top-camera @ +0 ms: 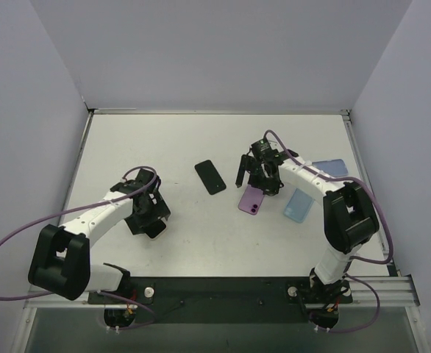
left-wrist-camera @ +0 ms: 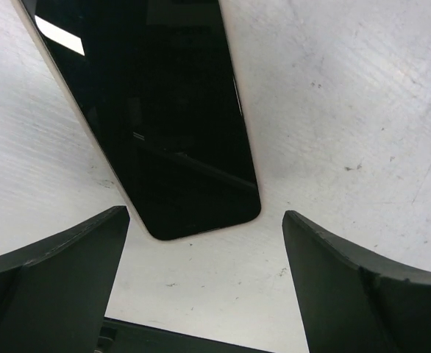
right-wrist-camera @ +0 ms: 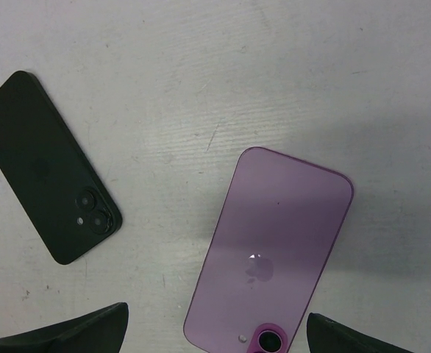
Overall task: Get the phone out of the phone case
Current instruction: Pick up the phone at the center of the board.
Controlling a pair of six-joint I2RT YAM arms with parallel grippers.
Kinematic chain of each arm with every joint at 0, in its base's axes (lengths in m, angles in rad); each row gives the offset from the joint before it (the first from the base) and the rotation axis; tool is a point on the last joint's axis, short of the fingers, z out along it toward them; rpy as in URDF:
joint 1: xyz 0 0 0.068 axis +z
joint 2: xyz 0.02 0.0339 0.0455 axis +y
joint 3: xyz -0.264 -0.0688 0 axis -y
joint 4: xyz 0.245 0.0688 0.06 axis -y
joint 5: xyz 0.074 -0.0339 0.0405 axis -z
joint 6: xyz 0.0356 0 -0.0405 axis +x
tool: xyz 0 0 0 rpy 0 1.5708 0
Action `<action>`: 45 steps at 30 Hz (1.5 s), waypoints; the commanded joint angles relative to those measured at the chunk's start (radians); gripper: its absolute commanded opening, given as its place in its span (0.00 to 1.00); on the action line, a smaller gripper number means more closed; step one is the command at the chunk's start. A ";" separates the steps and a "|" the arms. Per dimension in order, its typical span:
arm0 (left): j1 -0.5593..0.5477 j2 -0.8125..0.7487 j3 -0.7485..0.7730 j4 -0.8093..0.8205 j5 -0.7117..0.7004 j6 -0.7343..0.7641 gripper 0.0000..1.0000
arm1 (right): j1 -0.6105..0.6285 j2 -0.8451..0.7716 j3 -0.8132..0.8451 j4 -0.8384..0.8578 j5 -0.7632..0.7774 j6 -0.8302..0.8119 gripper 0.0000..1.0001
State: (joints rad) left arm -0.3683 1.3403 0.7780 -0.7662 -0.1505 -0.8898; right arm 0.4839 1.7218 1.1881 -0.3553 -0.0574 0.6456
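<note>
A purple phone (right-wrist-camera: 274,243) lies back up on the table, its camera end between my right gripper's (right-wrist-camera: 215,340) open fingers; it also shows in the top view (top-camera: 250,200) just below that gripper (top-camera: 263,179). A phone with a dark screen and a pale edge (left-wrist-camera: 157,118) lies face up just ahead of my open, empty left gripper (left-wrist-camera: 204,283), which sits low over it in the top view (top-camera: 148,219). I cannot tell which phone wears a case.
A black phone (right-wrist-camera: 46,187) lies back up to the left of the purple one, at the table's middle in the top view (top-camera: 210,177). Two light blue case-like pieces (top-camera: 298,205) (top-camera: 330,168) lie at the right. Grey walls enclose the table.
</note>
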 commanded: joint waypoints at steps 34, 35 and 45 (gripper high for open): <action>-0.018 0.165 0.012 0.165 0.021 -0.051 0.55 | 0.002 -0.071 0.021 -0.024 -0.120 -0.032 0.98; -0.046 0.157 0.017 0.177 0.055 -0.040 0.52 | 0.001 -0.076 0.021 -0.024 -0.130 -0.031 0.97; -0.159 0.134 0.090 0.372 0.336 0.032 0.39 | 0.007 -0.105 0.018 -0.013 -0.214 -0.004 0.98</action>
State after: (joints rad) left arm -0.5114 1.4860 0.8120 -0.5770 -0.0315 -0.8852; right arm 0.4858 1.6478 1.1877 -0.3557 -0.2127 0.6281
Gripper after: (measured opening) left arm 0.868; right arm 0.974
